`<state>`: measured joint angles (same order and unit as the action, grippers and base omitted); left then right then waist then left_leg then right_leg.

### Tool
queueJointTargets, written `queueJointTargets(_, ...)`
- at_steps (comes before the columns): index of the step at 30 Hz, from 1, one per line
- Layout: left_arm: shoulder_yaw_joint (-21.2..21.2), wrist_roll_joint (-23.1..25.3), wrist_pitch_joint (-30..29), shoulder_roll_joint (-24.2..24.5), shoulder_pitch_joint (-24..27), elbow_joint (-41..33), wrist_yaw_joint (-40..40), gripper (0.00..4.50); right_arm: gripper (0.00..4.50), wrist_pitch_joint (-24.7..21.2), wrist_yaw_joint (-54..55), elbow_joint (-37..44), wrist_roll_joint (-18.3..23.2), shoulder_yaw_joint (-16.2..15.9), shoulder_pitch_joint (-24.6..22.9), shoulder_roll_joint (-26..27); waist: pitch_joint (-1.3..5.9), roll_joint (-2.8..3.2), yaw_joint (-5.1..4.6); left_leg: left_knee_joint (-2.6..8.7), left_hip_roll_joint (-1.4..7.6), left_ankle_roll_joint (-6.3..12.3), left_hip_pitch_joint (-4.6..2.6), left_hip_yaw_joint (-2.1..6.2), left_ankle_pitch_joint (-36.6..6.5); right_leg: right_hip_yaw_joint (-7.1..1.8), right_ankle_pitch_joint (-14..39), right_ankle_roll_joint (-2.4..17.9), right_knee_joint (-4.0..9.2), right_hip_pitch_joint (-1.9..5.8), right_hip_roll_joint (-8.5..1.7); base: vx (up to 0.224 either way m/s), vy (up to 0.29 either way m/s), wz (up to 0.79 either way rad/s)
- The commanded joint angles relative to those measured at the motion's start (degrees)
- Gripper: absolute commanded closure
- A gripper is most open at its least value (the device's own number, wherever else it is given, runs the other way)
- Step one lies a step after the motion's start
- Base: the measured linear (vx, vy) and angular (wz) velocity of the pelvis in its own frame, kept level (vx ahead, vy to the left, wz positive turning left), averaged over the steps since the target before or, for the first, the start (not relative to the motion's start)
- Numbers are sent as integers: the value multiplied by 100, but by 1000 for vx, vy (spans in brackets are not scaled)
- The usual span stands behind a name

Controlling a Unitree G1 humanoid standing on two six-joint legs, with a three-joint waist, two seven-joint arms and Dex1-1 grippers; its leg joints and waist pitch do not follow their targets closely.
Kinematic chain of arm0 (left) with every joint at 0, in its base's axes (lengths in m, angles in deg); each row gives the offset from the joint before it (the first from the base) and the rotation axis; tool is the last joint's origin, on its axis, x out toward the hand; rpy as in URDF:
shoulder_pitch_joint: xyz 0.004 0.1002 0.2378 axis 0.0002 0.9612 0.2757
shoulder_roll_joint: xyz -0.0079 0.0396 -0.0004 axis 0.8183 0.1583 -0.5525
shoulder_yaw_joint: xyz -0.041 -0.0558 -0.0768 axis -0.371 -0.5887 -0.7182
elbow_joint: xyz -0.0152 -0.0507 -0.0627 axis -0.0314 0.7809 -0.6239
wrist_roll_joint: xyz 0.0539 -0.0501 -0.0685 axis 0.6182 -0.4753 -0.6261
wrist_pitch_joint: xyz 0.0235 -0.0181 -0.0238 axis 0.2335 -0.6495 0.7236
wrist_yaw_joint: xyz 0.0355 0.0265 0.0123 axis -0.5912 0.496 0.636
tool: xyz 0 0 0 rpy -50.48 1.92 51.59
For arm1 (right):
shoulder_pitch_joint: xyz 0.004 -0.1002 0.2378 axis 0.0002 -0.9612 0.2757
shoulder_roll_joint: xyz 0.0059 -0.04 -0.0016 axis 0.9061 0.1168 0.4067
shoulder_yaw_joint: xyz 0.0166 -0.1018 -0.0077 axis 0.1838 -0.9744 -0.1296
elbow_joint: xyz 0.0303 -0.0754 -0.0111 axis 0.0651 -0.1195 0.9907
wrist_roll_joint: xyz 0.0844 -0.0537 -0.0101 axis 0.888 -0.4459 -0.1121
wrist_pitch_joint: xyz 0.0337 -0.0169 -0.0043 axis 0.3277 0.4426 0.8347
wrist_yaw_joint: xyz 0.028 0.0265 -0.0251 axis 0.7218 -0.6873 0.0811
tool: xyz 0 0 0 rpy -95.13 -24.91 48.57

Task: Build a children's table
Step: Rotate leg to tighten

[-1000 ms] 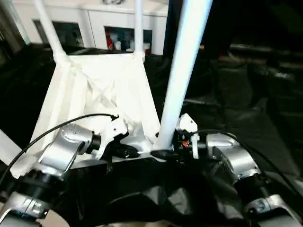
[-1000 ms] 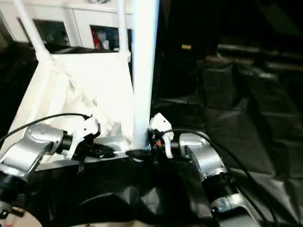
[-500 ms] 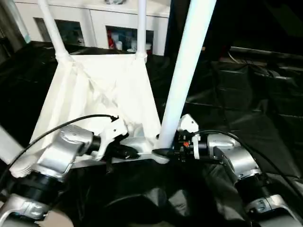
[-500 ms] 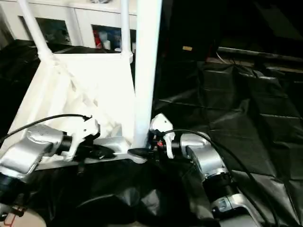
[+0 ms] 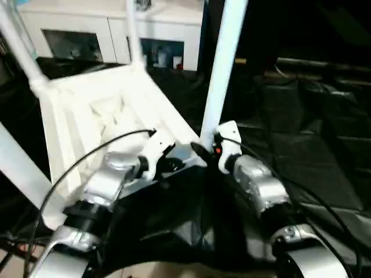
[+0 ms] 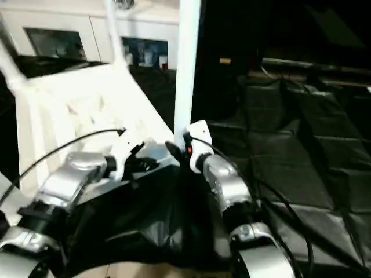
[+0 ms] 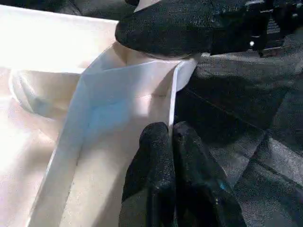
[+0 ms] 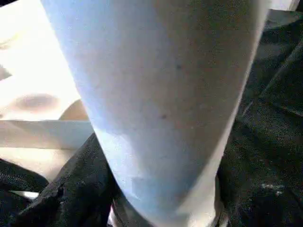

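The tabletop (image 5: 98, 110) lies upside down on black sheeting. The left tool (image 7: 169, 142) pinches its rim to steady it; the right tool (image 5: 204, 152) grips the near-corner leg (image 5: 219, 63), probably seating it.

Both silver forearms reach forward and converge at the tabletop's (image 5: 87, 110) near corner. The left pincer (image 7: 169, 142) is pinched closed on the tabletop's thin rim. The right pincer (image 5: 200, 152) clasps the base of the upright leg (image 5: 223, 58), just beside the left one.
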<state>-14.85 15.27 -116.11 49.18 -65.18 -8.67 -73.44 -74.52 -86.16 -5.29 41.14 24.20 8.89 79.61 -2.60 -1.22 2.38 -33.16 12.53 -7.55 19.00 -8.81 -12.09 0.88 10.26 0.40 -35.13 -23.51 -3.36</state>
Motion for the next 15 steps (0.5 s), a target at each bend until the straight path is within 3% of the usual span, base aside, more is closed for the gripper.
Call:
queueJointTargets(1, 214, -161, 172, -226, -139, -244, -33, 450, 124, -143, -928, -122, -71, -670, -42, 489, 318, 29, 20, 387, -50, 151, 108, -93, -801, -124, 890, 1214, 381, 323, -257, 0, 0, 0)
queueJointTargets(5, 317, -254, 250, 159, 62, -451, -589, 450, 83, 107, -1417, -5, -137, -845, -64, 137, 328, 33, -16, 382, -41, 220, 136, -81, -768, -119, 743, 1298, 360, 357, -275, 0, 0, 0)
queueJointTargets(15, 395, -427, 531, 762, 192, -545, -1582, 450, 83, -33, -3387, 820, 286, -1013, -414, -646, 336, 43, 44, 356, -16, 438, 75, -122, -651, -122, 208, 1544, 314, 332, -255, 0, 0, 0)
